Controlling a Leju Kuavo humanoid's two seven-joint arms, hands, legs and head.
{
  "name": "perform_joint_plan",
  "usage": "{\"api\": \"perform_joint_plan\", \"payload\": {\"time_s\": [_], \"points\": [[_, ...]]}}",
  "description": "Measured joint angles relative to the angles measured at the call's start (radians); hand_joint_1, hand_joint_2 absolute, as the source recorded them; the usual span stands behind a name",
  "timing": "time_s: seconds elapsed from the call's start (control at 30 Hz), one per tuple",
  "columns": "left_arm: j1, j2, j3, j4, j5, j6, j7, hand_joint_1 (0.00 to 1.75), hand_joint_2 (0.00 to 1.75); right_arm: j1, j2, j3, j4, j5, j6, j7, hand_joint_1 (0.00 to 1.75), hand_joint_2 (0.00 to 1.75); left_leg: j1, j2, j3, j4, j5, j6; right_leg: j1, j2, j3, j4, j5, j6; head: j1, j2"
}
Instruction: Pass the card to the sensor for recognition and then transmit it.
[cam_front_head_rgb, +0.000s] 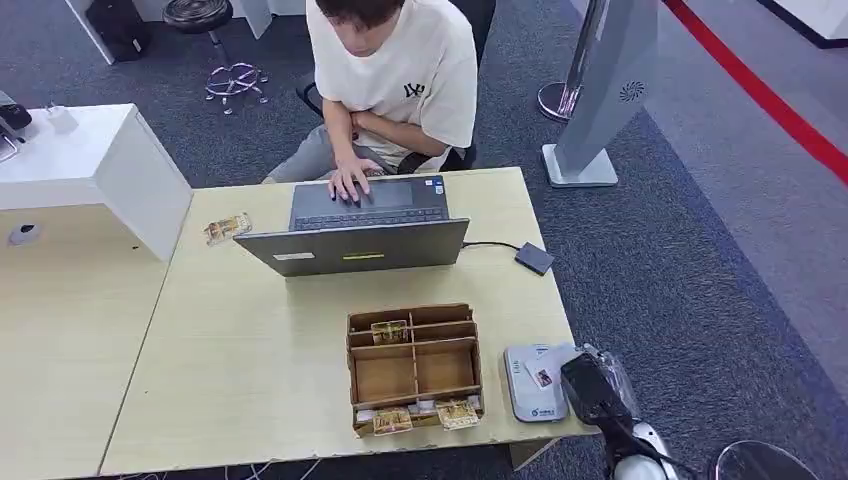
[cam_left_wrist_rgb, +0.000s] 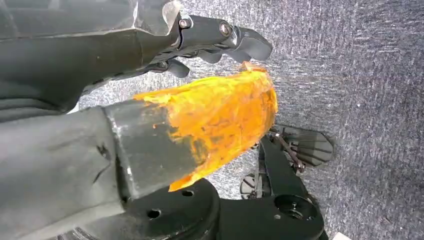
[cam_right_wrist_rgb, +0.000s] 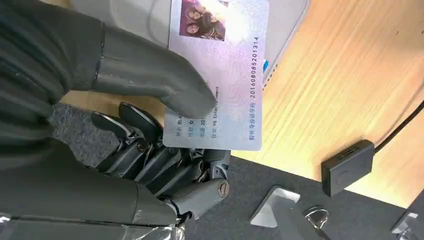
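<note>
Pale violet and glossy, the card (cam_right_wrist_rgb: 220, 70) is pinched in the right hand (cam_right_wrist_rgb: 165, 130): the thick grey thumb (cam_right_wrist_rgb: 160, 82) presses on its printed face and the darker fingers (cam_right_wrist_rgb: 165, 162) close beneath it. The card carries a small photograph at one end and rows of printed text and digits. In the right wrist view it lies over the grey-white sensor (cam_right_wrist_rgb: 145, 17), which rests on the wooden table (cam_right_wrist_rgb: 340, 75).

In the head view the right hand (cam_front_head_rgb: 592, 388) is positioned at the table's near right corner, directly beside the sensor (cam_front_head_rgb: 528, 392), with the card (cam_front_head_rgb: 541, 376) above the sensor's top surface. Whether the card touches the sensor cannot be determined.

A brown compartmented box (cam_front_head_rgb: 414, 367) stands just left of the sensor, with small packets in its near and far sections. Behind it an open laptop (cam_front_head_rgb: 360, 228) faces a seated person (cam_front_head_rgb: 390, 80), whose hand rests on the keyboard. A small dark module (cam_front_head_rgb: 534, 258) lies on a cable near the table's right edge.

The left hand (cam_left_wrist_rgb: 210, 42) hangs over grey carpet (cam_left_wrist_rgb: 360, 75). Its dark fingers (cam_left_wrist_rgb: 240, 40) are spread open with nothing between them, and its thumb (cam_left_wrist_rgb: 220, 120) is wrapped in orange tape.
</note>
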Motion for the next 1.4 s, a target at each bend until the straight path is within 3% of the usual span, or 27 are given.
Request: {"api": "perform_joint_plan", "payload": {"time_s": [1.4], "points": [[0.0,0.006,-0.008,0.0,0.029,-0.013,-0.004,0.0,0.0,-0.03,0.002,-0.009,0.042,0.014,0.002,-0.016,1.75,1.75,0.0,0.0,0.001,0.0,0.0,0.0,0.0,0.0,0.001,0.0,0.001,0.001,0.0,0.0]]}}
